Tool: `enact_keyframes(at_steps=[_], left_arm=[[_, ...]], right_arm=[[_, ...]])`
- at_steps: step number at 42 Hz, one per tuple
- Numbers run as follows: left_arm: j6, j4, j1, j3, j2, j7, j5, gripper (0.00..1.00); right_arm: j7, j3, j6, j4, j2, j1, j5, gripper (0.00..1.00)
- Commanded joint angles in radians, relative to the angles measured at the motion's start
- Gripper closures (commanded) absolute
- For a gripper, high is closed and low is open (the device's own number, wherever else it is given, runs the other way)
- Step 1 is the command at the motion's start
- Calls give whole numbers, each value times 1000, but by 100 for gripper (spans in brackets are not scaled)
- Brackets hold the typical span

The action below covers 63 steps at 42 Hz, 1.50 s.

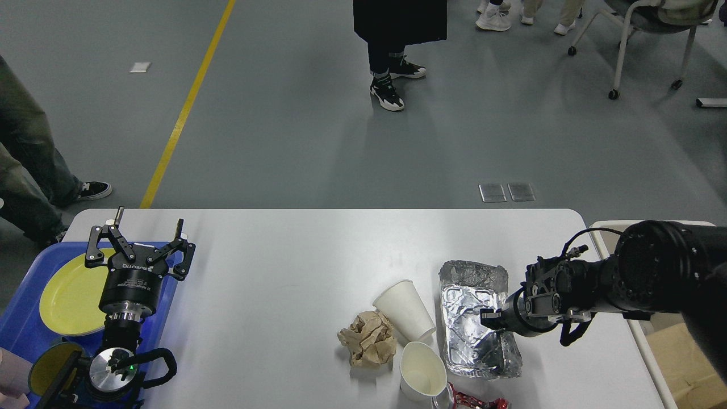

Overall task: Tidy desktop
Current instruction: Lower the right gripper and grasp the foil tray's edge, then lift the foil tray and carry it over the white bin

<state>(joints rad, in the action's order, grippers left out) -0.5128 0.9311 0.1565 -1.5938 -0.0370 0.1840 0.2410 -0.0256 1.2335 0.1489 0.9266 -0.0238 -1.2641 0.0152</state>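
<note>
From the head view, the desktop point(295, 267) is a white rectangular top with rounded corners; its long axis runs left to right across the picture, and its far long edge faces the grey floor.

The left arm rises from the lower left edge with its wrist pointing up the picture. The left gripper point(142, 236) has its two fingers spread wide apart and nothing between them. It hovers over the left end of the desktop, where a blue tray point(23, 318) lies. A yellow plate point(71, 298) sits in the tray, just left of and below this gripper.

The right arm comes in from the right edge, roughly level, its forearm pointing left. The right gripper point(489, 318) has its fingers closed. It lies at the right rim of a crumpled foil tray point(474, 318), touching or nearly touching it; which one is not clear. The desktop lies under this gripper and stretches far to its left.

Left of the right gripper, beyond the foil tray, a white paper cup point(404, 309) lies tipped on its side. A second paper cup point(423, 372) stands with its mouth upward, below and left of the gripper. A crumpled brown paper ball point(368, 339) rests just left of both cups. A red wrapper point(474, 402) shows at the bottom edge, below the gripper. A beige bin point(676, 352) stands off the desktop's right end, behind the right arm.
</note>
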Motion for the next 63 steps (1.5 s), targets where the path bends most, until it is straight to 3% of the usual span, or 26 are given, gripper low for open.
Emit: enact_keyframes(at_steps=[1, 12, 21, 30, 40, 50, 63], left_arm=[[0, 0, 0, 0, 0, 0, 0, 4], [0, 0, 0, 0, 0, 0, 0, 4], [0, 0, 0, 0, 0, 0, 0, 4], [0, 0, 0, 0, 0, -1, 0, 4], [-1, 0, 0, 0, 0, -2, 0, 4], [0, 0, 0, 0, 0, -2, 0, 4], [-1, 0, 0, 0, 0, 0, 0, 4]], right_arm=[[12, 0, 8, 0, -1, 0, -1, 100], [16, 0, 11, 28, -13, -15, -3, 100], [15, 0, 61, 116, -99, -126, -6, 100], [10, -2, 175, 247, -192, -328, -6, 100], [10, 17, 333, 481, -304, -678, -6, 100], [16, 132, 382, 751, -254, -1076, -6, 100], [18, 158, 380, 770, -258, -1092, -9, 100]])
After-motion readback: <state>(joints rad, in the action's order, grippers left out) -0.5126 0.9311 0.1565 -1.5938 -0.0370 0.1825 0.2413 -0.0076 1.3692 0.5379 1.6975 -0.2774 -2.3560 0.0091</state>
